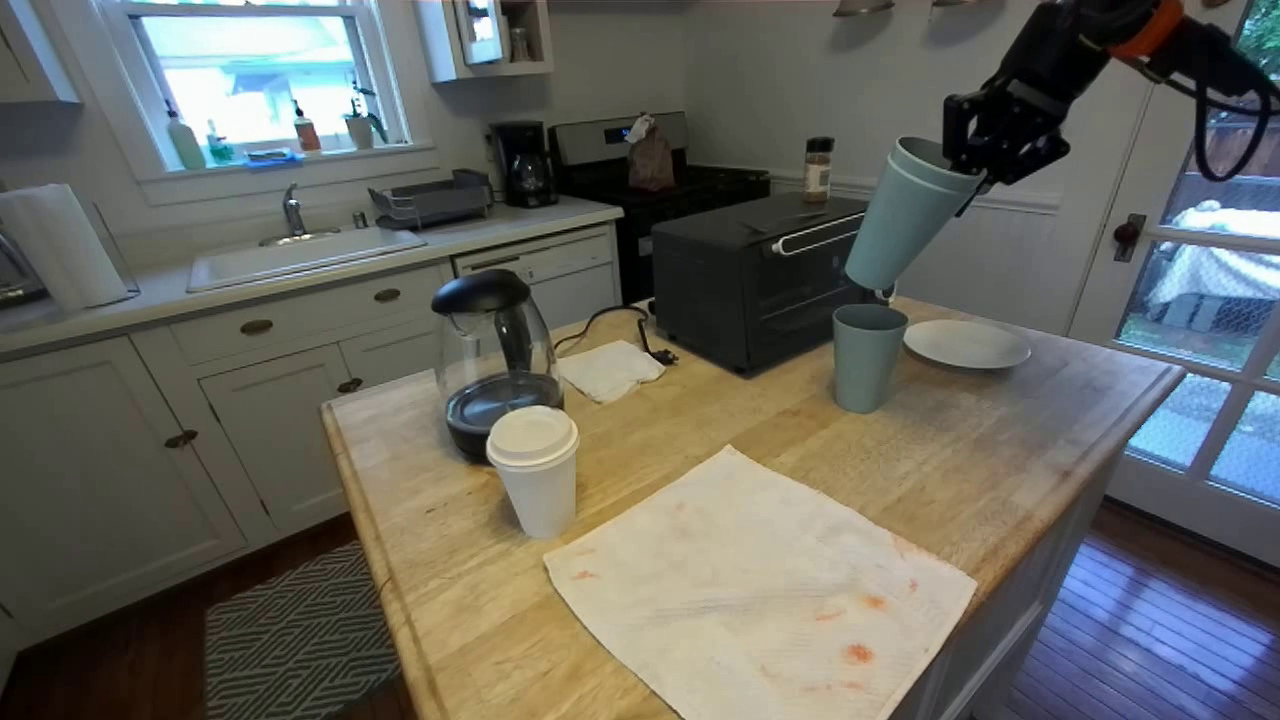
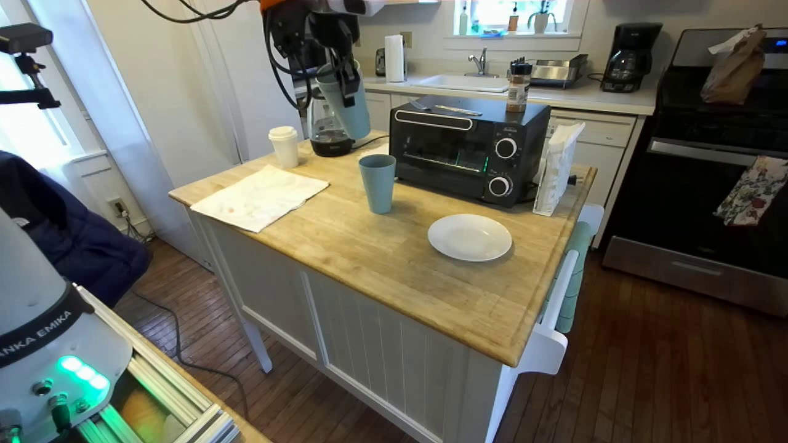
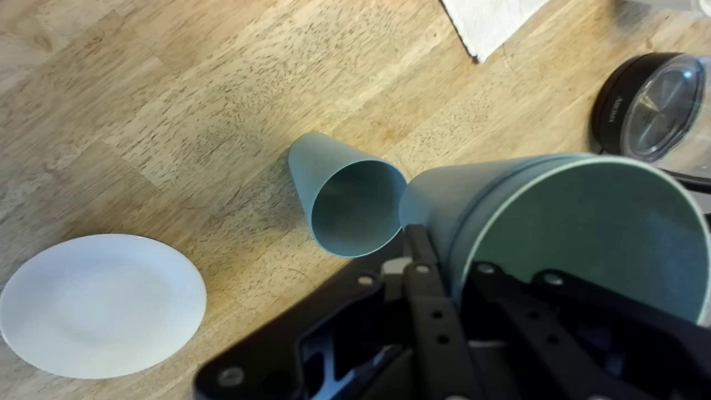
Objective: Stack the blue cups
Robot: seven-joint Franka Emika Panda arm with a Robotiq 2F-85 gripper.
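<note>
You are holding two nested blue tumblers (image 1: 900, 235) tilted in the air, with the gripper (image 3: 450, 253) pinching their wall at the rim between its fingers (image 3: 420, 247). In both exterior views their base is hanging near the third blue tumbler (image 1: 868, 362), higher than its rim and apart from it; that one is standing upright on the butcher-block island (image 2: 400, 271), left of the white plate (image 2: 470, 237) and near the black toaster oven (image 2: 443, 141)
</note>
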